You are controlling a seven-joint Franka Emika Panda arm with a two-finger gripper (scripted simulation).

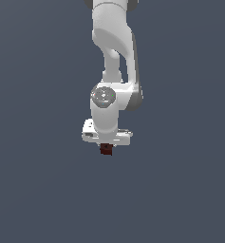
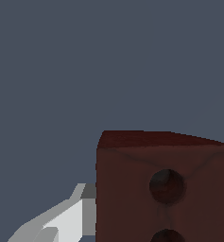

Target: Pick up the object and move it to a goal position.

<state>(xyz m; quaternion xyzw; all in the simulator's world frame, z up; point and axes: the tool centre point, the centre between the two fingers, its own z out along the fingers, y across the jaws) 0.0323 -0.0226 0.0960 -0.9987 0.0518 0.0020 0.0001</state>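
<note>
Matte red-brown block [image 2: 132, 189], boxy with round dark holes, sits against one smooth white finger [image 2: 68, 215]; gripper [image 1: 106, 148] grasps it.

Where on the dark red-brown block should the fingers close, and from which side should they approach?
From above, across the block's narrow width, on its flat side faces. It is much narrower than the gripper, and the wrist view shows a finger beside one flat side, leaving the holed top free.
</note>
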